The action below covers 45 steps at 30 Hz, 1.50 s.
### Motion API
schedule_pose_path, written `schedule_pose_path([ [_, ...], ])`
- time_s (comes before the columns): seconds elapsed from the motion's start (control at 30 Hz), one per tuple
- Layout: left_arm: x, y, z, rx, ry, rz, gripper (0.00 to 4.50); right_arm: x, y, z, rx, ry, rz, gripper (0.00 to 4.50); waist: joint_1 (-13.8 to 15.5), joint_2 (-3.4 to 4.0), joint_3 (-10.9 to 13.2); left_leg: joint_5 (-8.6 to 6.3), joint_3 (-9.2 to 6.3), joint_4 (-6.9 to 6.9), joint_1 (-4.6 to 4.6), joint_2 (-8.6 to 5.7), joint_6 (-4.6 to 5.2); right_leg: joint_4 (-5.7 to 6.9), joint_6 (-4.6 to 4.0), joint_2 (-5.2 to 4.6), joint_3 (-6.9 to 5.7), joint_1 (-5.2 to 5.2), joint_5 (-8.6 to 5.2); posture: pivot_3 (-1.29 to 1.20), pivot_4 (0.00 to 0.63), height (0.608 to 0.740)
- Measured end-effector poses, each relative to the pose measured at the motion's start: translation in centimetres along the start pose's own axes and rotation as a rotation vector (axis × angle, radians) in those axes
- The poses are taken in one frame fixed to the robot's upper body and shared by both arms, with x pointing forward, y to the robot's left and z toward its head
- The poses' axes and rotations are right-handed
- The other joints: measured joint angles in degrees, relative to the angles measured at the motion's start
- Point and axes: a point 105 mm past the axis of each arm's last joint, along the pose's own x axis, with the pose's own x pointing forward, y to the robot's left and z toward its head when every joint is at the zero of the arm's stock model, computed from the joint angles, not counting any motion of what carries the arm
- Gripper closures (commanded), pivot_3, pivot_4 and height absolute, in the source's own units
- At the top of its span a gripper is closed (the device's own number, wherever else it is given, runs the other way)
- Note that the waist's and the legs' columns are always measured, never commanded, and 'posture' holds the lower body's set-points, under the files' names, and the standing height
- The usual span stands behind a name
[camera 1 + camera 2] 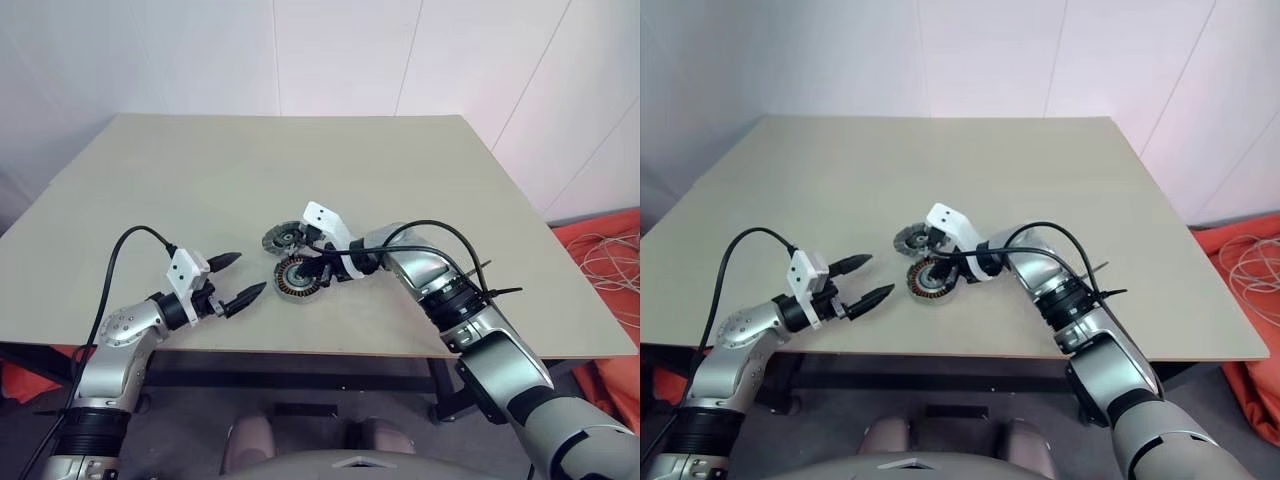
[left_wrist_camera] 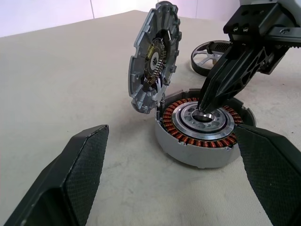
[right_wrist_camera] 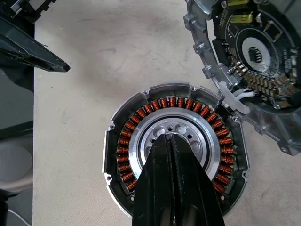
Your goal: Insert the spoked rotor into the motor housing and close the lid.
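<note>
Left wrist view is showing the right gripper [image 2: 205, 109], fingers pressed together and empty, pointing into the motor housing [image 2: 202, 129] centre, the spoked rotor [image 2: 211, 51] lying behind it, while the left gripper [image 1: 238, 279] is gaping wide, nearby.

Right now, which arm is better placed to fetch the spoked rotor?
Probably the right. The right gripper, shut, has its tips at the motor housing's centre, with the spoked rotor lying flat just beyond. The left gripper is open, but the housing and upright lid stand between it and the rotor.
</note>
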Motion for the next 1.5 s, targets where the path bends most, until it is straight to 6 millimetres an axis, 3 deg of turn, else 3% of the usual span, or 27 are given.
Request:
schedule_pose_path([
  [0.63,0.0,0.0,0.0,0.0,0.001,0.0,0.0,0.5,0.2,-0.5,0.015,-0.005,0.002,4.46,-0.08,-0.01,-0.01,0.0,0.01,0.0,0.04,0.0,-0.01,0.0,0.01,0.0,0.01,0.04,0.0,0.0,0.0,0.74],
  [1.03,0.0,0.0,0.0,0.0,0.001,0.0,0.0,0.1,-0.2,1.9,0.07,-0.112,-0.003,4.46,-0.07,0.0,0.0,0.0,0.0,-0.01,0.0,0.0,-0.01,0.0,0.0,0.0,0.0,-0.01,0.0,0.0,0.0,0.74],
  [1.17,0.0,0.0,0.0,0.0,0.001,0.0,0.0,0.2,-0.2,1.6,0.062,-0.097,-0.008,4.46,-0.05,0.0,0.0,0.0,0.0,-0.01,0.02,0.0,-0.01,-0.01,0.01,0.0,0.0,0.0,-0.01,0.0,0.0,0.74],
  [1.3,0.0,0.0,0.0,-0.001,0.002,0.001,0.0,0.7,-0.5,-0.4,0.068,-0.03,-0.033,4.46,-0.04,0.0,0.0,0.0,0.01,-0.01,0.01,-0.02,-0.01,-0.01,0.01,-0.01,0.01,0.01,0.0,0.0,0.0,0.74],
  [1.5,0.0,0.0,0.0,-0.001,0.001,0.003,0.0,0.8,-0.7,-0.5,0.064,-0.03,-0.037,4.46,-0.06,0.01,-0.02,0.0,0.01,-0.03,0.08,0.0,-0.01,-0.02,0.03,0.0,0.01,0.19,-0.02,0.0,0.0,0.74],
])
